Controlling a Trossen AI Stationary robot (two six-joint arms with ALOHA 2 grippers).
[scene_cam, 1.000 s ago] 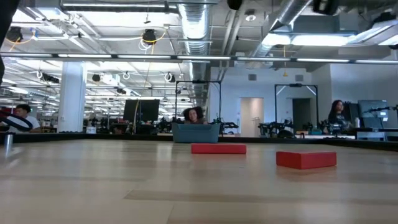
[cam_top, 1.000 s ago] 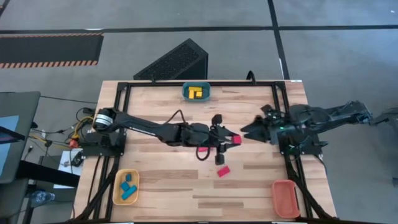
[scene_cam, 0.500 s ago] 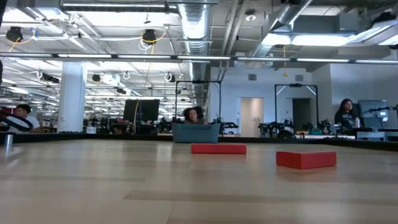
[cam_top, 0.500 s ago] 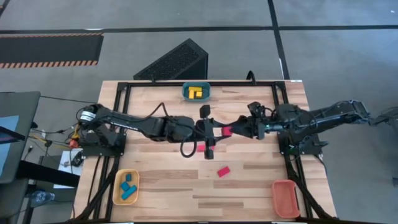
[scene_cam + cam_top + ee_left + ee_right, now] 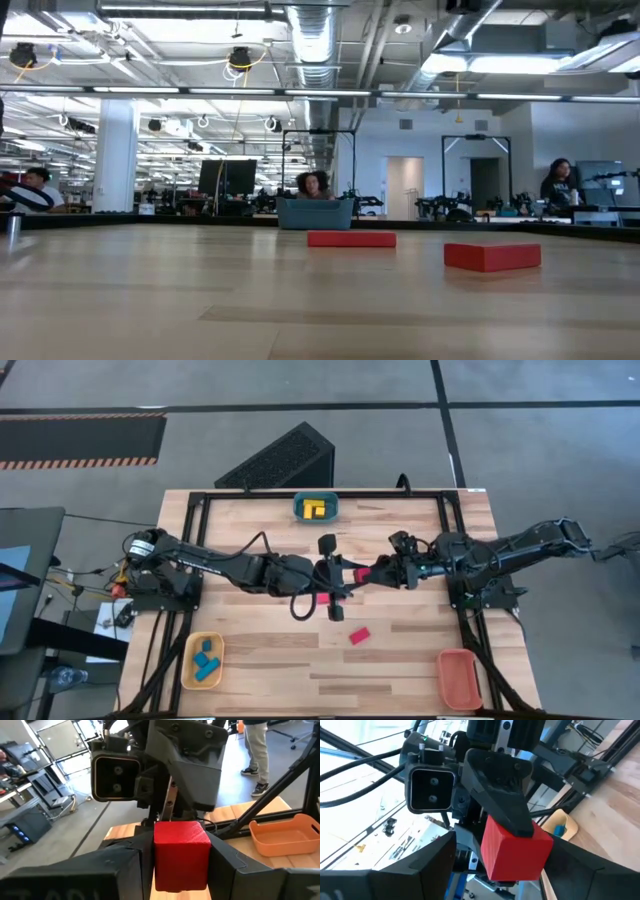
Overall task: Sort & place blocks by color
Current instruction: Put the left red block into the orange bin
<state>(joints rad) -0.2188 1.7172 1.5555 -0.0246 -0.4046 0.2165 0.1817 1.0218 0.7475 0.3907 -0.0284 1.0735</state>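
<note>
A red cube (image 5: 363, 572) is held in the air over the middle of the table, where my two grippers meet tip to tip. My left gripper (image 5: 352, 573) comes from the left and is shut on it. My right gripper (image 5: 376, 573) comes from the right and is open. Its fingers stand on either side of the cube (image 5: 515, 852), and a gap shows at one side. A red bar (image 5: 359, 635) lies flat on the table nearer the near edge. The low view shows two red blocks, one close (image 5: 492, 256) and one farther off (image 5: 351, 239). My left gripper pinches the red cube by two opposite faces (image 5: 159, 855), one finger (image 5: 132, 865) on each side. It comes level from the table's left. The cube is lifted clear of the table. In the right wrist view one left finger (image 5: 502, 800) lies along the cube's top face.
A teal tray (image 5: 299, 508) with yellow blocks sits at the far edge. A yellow tray (image 5: 189, 660) with blue blocks is at the near left corner, and an orange-red tray (image 5: 460, 678) at the near right. Bare wood lies between the trays. People stand beyond the table.
My left gripper has drawn back toward the table's left and slightly toward the far edge. It has turned at the wrist and carried the red cube with it. My right gripper has reached toward the table's left, and its fingers now stand around the cube.
</note>
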